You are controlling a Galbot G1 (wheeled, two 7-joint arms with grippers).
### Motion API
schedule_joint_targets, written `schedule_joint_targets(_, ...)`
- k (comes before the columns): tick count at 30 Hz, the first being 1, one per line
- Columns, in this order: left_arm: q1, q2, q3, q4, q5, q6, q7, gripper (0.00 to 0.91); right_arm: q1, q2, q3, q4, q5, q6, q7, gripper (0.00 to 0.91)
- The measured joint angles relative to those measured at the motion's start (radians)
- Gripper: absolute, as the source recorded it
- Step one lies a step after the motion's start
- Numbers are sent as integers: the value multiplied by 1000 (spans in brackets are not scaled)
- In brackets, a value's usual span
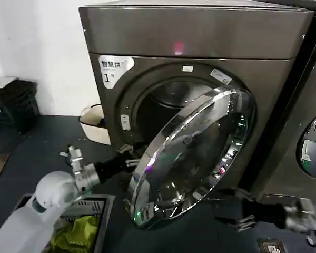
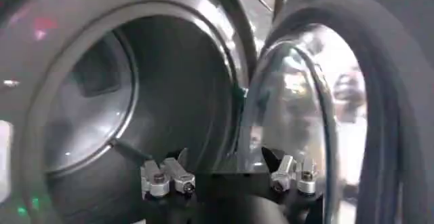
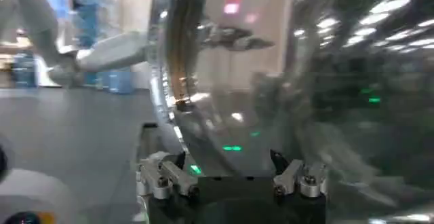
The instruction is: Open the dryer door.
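On the dark floor [image 1: 37, 153], a basket [image 1: 97, 205] sits beneath the left claw [image 1: 127, 156], fingers apart beside the half-open dryer door [image 1: 192, 158].

Head high; wrists near dryer door [image 1: 192, 158].

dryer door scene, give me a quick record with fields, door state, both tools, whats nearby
door state: the dryer door is swung partly open, hinged on the right side of the dryer, drum opening exposed
left tool: the left tool sits at the door's free edge near the lower left of the opening; fingers open in the left wrist view
right tool: the right tool is low in front of the door's outer face; fingers open in the right wrist view
nearby: basket with yellow-green cloth at lower left; neighbouring machine at right
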Motion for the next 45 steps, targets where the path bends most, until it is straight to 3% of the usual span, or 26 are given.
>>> schedule_joint_targets(7,-17,-19,52,-23,14,7,5,907,-40,46,217,21,-18,28,148,907)
schedule_joint_targets(12,-22,-40,89,-35,34,9,19,907,-62,78,363,52,34,9,363,907)
schedule_joint_targets(16,-24,-60,119,-37,51,8,25,907,-90,90,471,57,26,28,573,907)
schedule_joint_targets(23,-42,-97,171,-52,65,-11,34,907,-127,87,620,66,60,-66,887,907)
schedule_joint_targets(36,-126,-141,379,-32,147,-125,52,907,-195,93,786,160,18,-108,1185,907)
schedule_joint_targets(45,-222,-242,563,66,173,-167,8,907,-264,101,904,167,-93,-169,1274,907)
